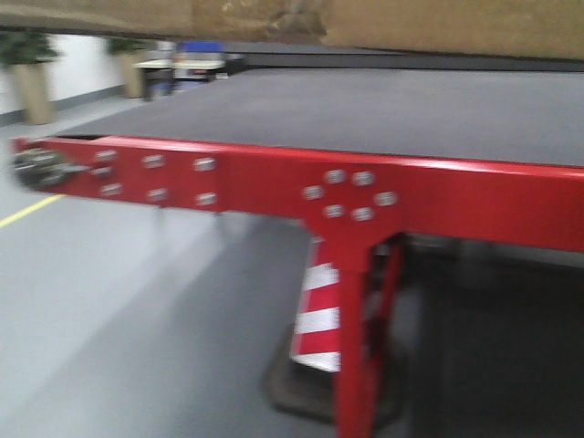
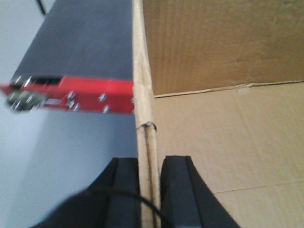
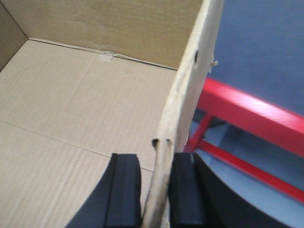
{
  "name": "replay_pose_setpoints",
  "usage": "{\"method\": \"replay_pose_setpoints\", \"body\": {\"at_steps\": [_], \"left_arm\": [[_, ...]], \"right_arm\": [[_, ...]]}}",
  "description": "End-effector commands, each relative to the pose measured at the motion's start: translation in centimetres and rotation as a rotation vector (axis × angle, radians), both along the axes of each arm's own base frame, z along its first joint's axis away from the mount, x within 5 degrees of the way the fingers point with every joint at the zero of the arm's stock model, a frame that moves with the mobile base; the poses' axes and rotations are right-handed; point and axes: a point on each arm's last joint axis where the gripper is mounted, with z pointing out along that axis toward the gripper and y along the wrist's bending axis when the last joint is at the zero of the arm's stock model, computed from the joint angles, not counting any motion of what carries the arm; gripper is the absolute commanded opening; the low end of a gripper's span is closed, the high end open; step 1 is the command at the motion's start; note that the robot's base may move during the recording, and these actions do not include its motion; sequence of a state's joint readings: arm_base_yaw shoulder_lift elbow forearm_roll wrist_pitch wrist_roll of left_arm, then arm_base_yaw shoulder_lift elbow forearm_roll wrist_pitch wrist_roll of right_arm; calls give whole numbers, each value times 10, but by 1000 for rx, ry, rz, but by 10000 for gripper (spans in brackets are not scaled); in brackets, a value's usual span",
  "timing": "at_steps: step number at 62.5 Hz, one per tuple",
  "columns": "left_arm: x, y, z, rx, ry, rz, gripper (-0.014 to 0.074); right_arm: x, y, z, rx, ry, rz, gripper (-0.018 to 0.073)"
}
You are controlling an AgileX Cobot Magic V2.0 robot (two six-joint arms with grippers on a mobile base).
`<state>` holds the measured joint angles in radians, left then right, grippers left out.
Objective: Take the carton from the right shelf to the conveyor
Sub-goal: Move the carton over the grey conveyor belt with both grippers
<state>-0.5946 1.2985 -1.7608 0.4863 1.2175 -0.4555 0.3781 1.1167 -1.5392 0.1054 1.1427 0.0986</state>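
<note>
The carton is an open brown cardboard box, and I look down into it in both wrist views. My left gripper is shut on the carton's left wall, one black finger on each side of it. My right gripper is shut on the carton's right wall in the same way. In the front view the carton's lower edge hangs above the near part of the conveyor, a dark grey belt on a red frame. The right shelf is out of view.
The conveyor's red leg stands ahead on the grey floor, with a red-and-white striped object behind it. Two planters and a cart with a blue bin stand far back on the left. A yellow floor line runs at left.
</note>
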Motion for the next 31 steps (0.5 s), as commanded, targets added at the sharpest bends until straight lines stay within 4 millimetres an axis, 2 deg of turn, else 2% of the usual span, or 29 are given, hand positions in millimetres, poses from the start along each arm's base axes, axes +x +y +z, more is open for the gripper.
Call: {"method": "replay_pose_setpoints", "body": {"at_steps": [1, 31], "left_arm": [[1, 19, 11, 135, -99, 111, -17], [2, 26, 16, 202, -144, 162, -17]], "right_arm": [[-5, -7, 3, -59, -35, -5, -67], [-5, -7, 4, -56, -37, -4, -67]]}}
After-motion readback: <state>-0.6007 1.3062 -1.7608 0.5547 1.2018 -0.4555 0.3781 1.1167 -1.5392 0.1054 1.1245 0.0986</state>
